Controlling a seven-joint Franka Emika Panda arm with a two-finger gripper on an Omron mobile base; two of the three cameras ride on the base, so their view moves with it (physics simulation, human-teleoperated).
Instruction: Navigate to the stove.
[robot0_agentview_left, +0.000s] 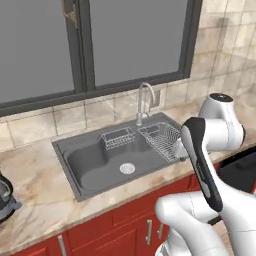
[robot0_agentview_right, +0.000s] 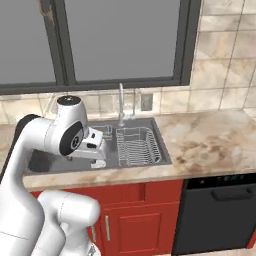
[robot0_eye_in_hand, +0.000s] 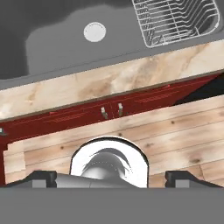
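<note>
Rack (robot0_agentview_left: 161, 137) in sink (robot0_agentview_left: 87, 170), right of drain (robot0_agentview_left: 127, 168); faucet (robot0_agentview_left: 144, 102) behind.

the marble tabletop (robot0_agentview_left: 40, 195) runs under the window and holds a dark grey sink (robot0_agentview_left: 95, 170) set into it. a wire rack (robot0_agentview_left: 162, 140) sits in the sink's right part. a dark appliance (robot0_agentview_left: 6, 197) stands on the tabletop well left of the sink.

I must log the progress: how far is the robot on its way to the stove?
Not arrived yet. The base faces the sink with its faucet and wire rack, under a window. No grates or knobs of the stove are visible, so the drive there remains. The open gripper holds nothing.
</note>
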